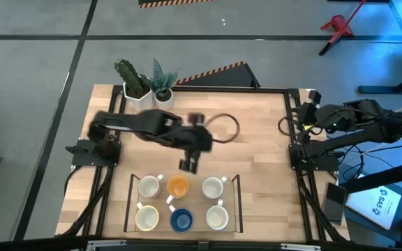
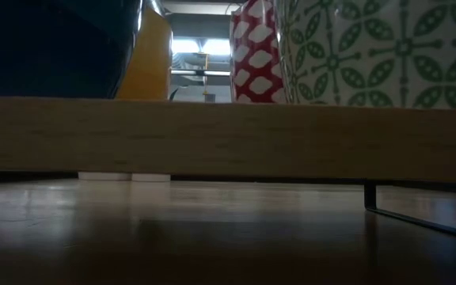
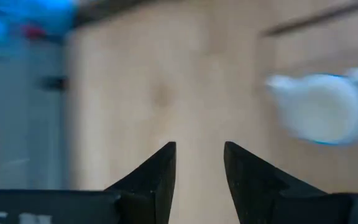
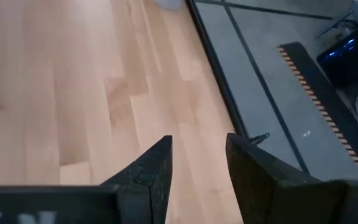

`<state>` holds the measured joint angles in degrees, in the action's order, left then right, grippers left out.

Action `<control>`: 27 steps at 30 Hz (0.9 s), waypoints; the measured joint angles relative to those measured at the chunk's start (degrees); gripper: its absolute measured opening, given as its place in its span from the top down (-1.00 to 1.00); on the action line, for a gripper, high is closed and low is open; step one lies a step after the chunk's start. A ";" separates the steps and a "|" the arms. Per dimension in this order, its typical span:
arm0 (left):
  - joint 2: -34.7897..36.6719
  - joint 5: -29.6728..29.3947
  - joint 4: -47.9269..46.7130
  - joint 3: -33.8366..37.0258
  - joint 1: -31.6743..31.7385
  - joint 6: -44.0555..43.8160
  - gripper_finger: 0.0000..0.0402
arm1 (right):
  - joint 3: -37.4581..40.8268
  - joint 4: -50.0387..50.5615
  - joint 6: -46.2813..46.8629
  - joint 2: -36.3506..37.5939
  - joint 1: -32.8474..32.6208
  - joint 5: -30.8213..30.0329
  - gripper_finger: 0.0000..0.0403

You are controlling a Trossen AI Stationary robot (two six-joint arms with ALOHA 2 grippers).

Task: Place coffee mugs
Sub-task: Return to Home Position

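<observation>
Six mugs [image 1: 178,185] fill the rack [image 1: 131,202], lower centre. Our left gripper [image 1: 189,164] hangs high up, just behind them, fingers narrowly apart, empty (right gripper [image 4: 199,138] likewise, at right edge); we fear a low retreat could clip one.

Floor [image 1: 33,104]: grey, smooth, w/ dark seam lines. Desk [image 1: 257,125]: light wood planks, black frame at edges. Hazard strip [image 1: 218,72], black/orange, lies on floor just behind desk; 2nd strip [image 1: 173,3] farther back. Red item [image 1: 340,26] on floor, far right; type n/k. Low view: bright lit opening [image 2: 200,47] in room beyond desk.
</observation>
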<state>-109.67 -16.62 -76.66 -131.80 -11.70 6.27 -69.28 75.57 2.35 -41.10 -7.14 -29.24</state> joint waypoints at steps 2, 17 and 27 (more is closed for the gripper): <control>3.32 -10.32 -1.55 0.02 -0.62 -0.48 0.35 | 0.00 -1.21 -0.15 0.02 0.00 -0.67 0.32; 43.81 9.79 8.51 15.00 11.41 -1.34 0.35 | 12.07 -31.71 -22.10 25.00 0.04 0.63 0.32; 76.01 11.67 25.40 59.59 10.78 -13.67 0.35 | 38.20 -45.06 -12.40 40.81 0.02 1.45 0.32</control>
<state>-33.66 -4.95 -51.26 -72.21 -0.93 -7.40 -31.08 30.51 -10.05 -0.30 -7.11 -27.79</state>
